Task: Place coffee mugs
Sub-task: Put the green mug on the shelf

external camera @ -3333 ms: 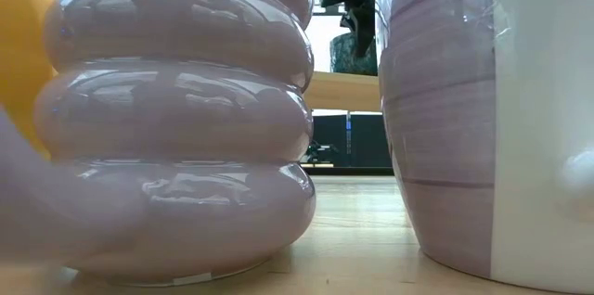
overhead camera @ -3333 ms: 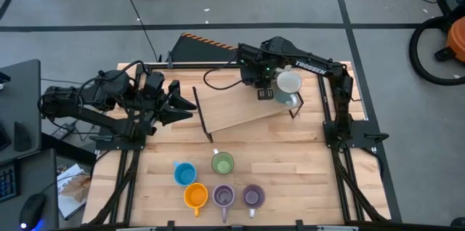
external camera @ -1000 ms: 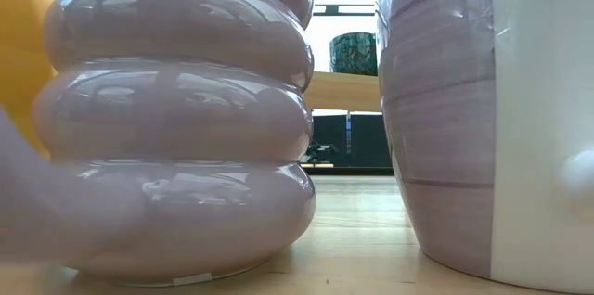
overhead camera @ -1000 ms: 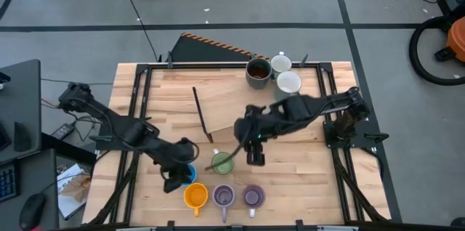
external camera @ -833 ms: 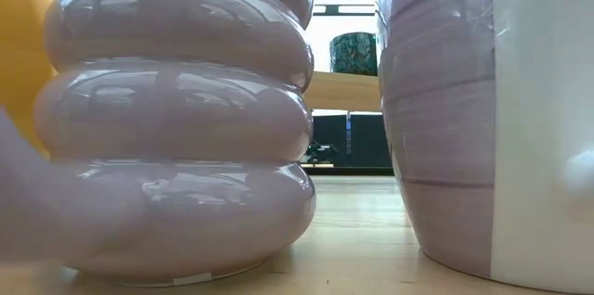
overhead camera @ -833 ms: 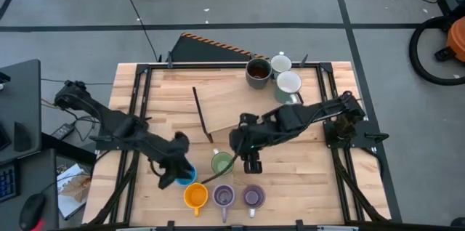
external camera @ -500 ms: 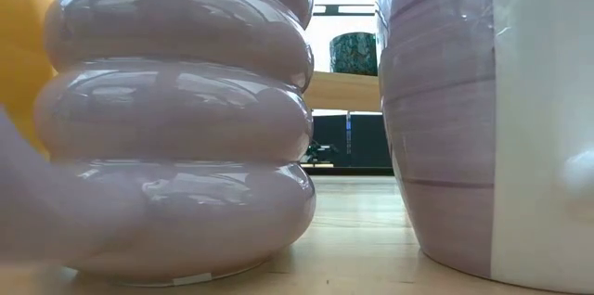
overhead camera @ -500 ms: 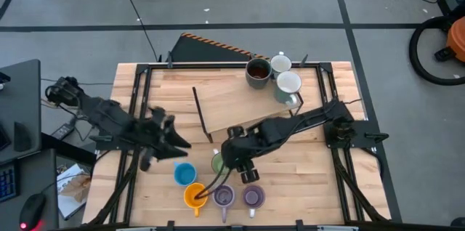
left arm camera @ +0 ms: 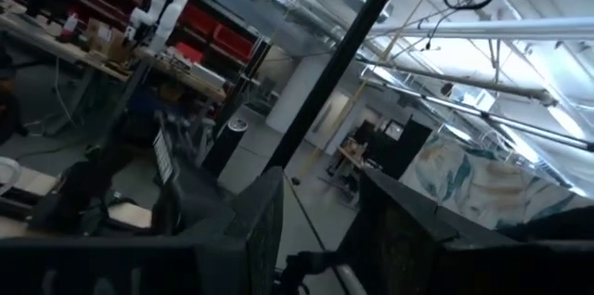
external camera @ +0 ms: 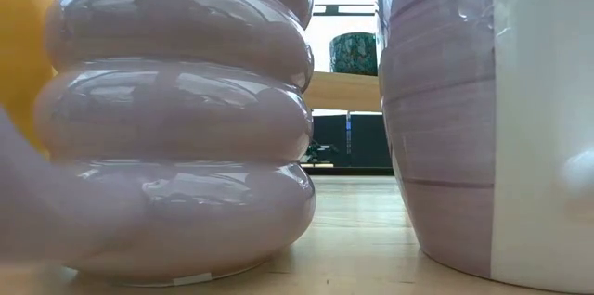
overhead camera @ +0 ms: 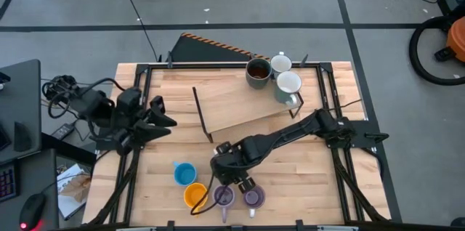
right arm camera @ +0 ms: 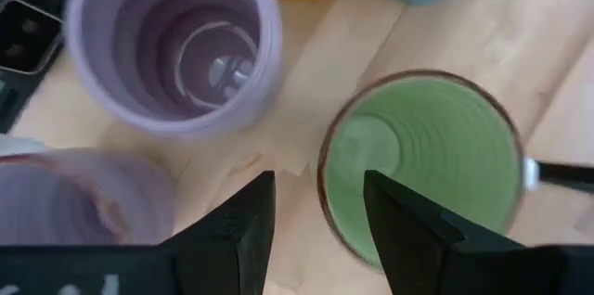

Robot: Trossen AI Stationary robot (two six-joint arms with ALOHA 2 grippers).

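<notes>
One green mug (right arm camera: 422,160) just beyond right gripper (right arm camera: 318,216), fingers apart, astride its near rim.

The right arm is reaching long and low across the table toward its front edge, and the right gripper (overhead camera: 231,175) is pointing down there with its two dark fingers (right arm camera: 243,225) parted. The left arm is folding back at the left side of the table, its left gripper (overhead camera: 164,118) raised, fingers apart.
</notes>
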